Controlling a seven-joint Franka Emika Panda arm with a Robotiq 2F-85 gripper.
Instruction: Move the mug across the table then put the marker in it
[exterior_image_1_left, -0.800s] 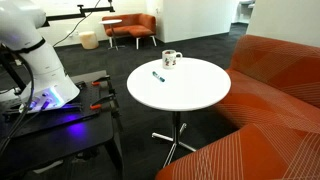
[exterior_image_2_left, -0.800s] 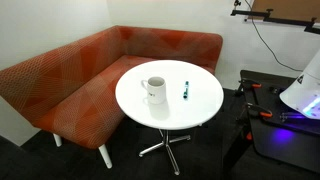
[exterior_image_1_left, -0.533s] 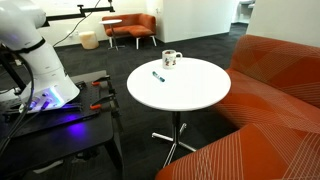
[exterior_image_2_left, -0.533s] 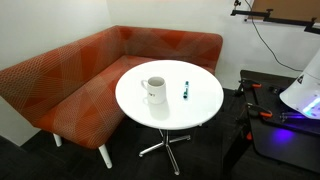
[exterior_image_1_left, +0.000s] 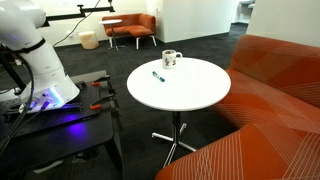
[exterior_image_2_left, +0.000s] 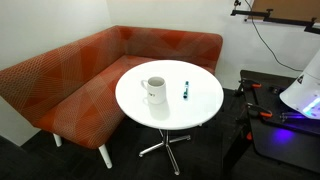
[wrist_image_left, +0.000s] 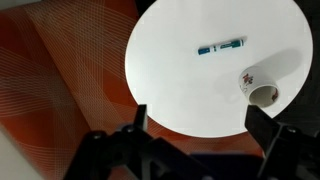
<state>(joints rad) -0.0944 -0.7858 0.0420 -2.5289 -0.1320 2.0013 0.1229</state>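
**Fingers Wide Open High Above the Mug and Marker**

The round white bench (exterior_image_1_left: 195, 95) stands on one thin metal leg. A big orange-red couch (exterior_image_2_left: 60, 85) curves around part of it.

The white mug (exterior_image_1_left: 171, 60) stands upright on the bench, close to the edge. It has a colourful picture on its side. In both exterior views its open top faces up. In an exterior view (exterior_image_2_left: 153, 90) its handle sticks out on the side away from the marker.

The blue marker (exterior_image_1_left: 158, 75) lies flat on the bench. It is near the mug but does not touch it. It is much smaller than the mug. In an exterior view (exterior_image_2_left: 186, 90) it lies just beside the mug, closer to the middle of the bench.

The wrist view looks straight down from high up. The two dark fingers (wrist_image_left: 140, 120) come in from the bottom of that view. They are spread wide apart and hold nothing. Far below them are the bench (wrist_image_left: 170, 90), the marker (wrist_image_left: 221, 47) and the mug (wrist_image_left: 262, 90). The mug sits at the rim of the bench there, and the marker lies apart from it. The couch (wrist_image_left: 60, 90) shows beside the bench.

The white robot arm (exterior_image_1_left: 35, 55) stands on a black stand (exterior_image_1_left: 60, 125) next to the bench. An orange chair (exterior_image_1_left: 130, 28) stands far back in the room on the dark floor (exterior_image_1_left: 200, 45).
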